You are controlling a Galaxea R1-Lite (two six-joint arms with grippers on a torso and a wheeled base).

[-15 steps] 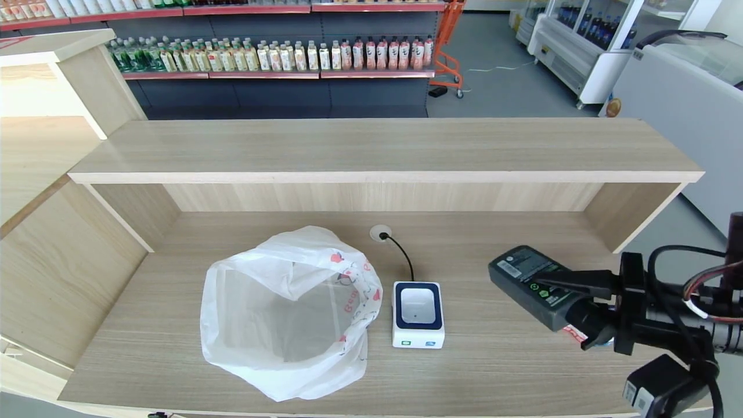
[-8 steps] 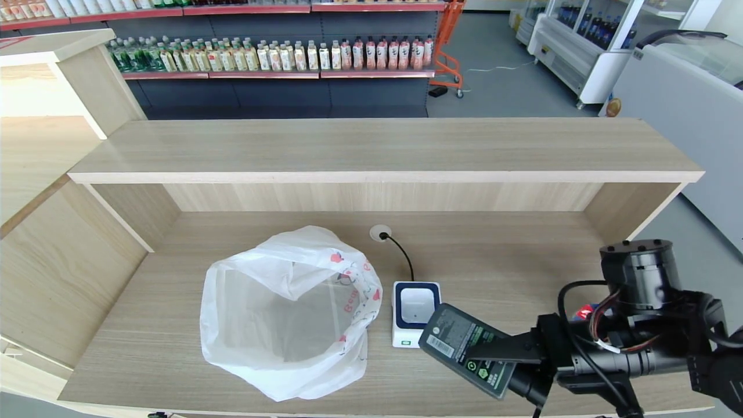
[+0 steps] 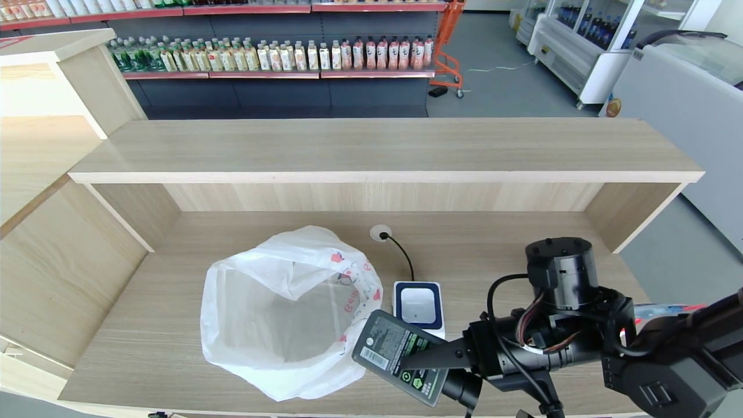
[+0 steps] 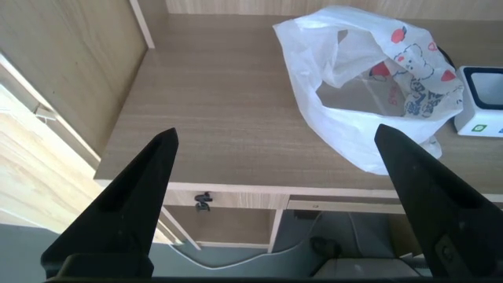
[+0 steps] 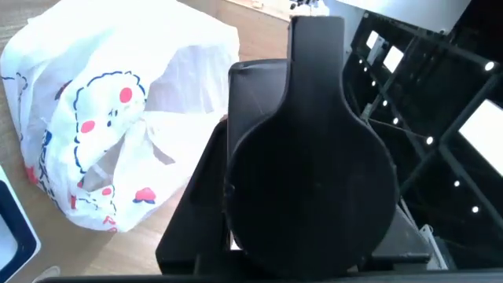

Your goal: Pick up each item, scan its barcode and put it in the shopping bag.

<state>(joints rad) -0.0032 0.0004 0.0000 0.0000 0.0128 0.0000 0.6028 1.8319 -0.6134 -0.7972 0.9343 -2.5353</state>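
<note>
1. The right pincer point(image 3: 432, 371) is clamped on a flat dark pack point(image 3: 383, 342). One finger lies across the top face and the other sits under it. The grip is at the pack's rear end, so most of the pack overhangs forward of the fingertips.

2. The barcode label point(image 3: 374, 358) sits on the top face near the pack's free end, ahead of the fingertips. It faces up, away from the desk point(image 3: 522, 261).

3. The scanner point(image 3: 418, 305) stands just beyond the pincer on its far side. Its window faces up and is not covered by the pack. If a read is required, turn the wrist so that the label faces down over the window, and hold the pack level.

4. The shopping bag point(image 3: 293, 244) stands directly ahead of the pack's free end, mouth open and upward. The pack's tip appears to overlap the nearest part of the rim. This looks like the bagging step.

5. Raise the pack above the rim before advancing, because the thin film will probably fold inward if pushed. Carry the pack over the middle of the mouth, lower it, then part the fingers. Avoid dragging the rim on withdrawal.

6. The left pincer point(image 4: 275, 141) is spread and holds nothing. It is on the far side of the bag from the right pincer, above the desk's near edge. It is placed to steady the rim if the mouth sags.
</note>
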